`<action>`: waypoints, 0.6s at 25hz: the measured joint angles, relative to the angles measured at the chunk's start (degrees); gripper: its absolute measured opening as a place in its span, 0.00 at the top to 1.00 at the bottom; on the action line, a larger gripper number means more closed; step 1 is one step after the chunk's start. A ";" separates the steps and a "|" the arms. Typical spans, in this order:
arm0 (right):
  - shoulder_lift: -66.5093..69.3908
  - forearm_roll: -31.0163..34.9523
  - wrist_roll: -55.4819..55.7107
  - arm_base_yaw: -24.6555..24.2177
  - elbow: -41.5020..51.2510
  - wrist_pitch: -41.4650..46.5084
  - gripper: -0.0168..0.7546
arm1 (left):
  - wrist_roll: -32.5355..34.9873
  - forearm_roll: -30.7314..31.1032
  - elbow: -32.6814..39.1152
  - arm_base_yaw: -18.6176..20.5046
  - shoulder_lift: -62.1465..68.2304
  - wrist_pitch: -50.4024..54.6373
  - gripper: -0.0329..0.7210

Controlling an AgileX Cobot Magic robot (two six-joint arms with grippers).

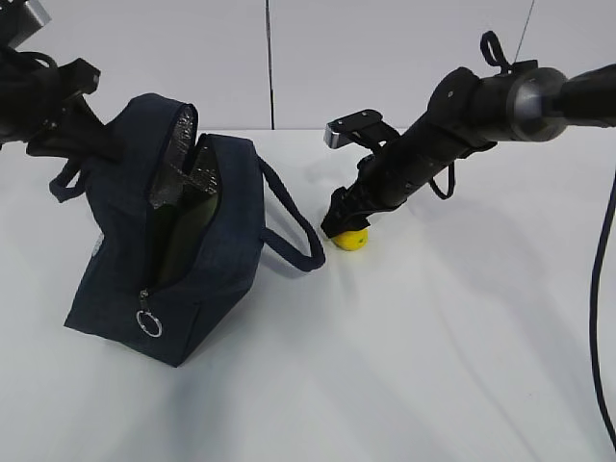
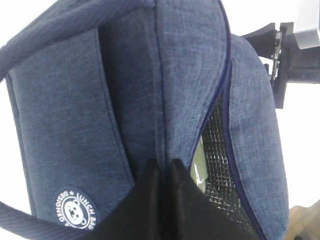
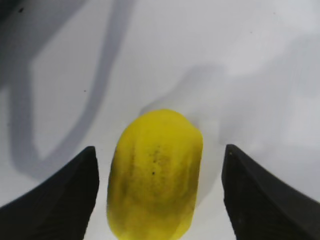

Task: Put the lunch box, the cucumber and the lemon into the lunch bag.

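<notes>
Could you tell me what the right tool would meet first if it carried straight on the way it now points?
Most likely the lemon, which lies on the table between the right tool's open jaws.

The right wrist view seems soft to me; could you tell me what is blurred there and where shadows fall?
Right wrist view: the lemon and both fingertips are blurred, grey shadows streak the table; exterior view: sharper, soft shadow beside the lunch bag.
</notes>
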 joint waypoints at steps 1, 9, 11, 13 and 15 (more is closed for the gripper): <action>0.00 0.00 0.00 0.00 0.00 0.12 0.23 | 0.00 0.00 0.00 0.00 0.00 -0.04 0.96; 0.00 0.03 0.00 0.00 0.00 0.58 0.41 | 0.00 0.00 0.00 0.00 0.00 -0.13 0.96; 0.00 0.03 0.00 0.00 0.00 0.58 0.44 | 0.00 0.00 0.00 0.00 0.00 -0.13 0.96; 0.00 0.13 0.00 0.00 0.00 0.69 0.45 | 0.00 0.00 0.00 0.00 0.00 -0.13 0.96; 0.00 0.16 0.00 0.00 0.00 0.69 0.45 | 0.00 0.00 0.00 0.00 0.00 -0.17 0.96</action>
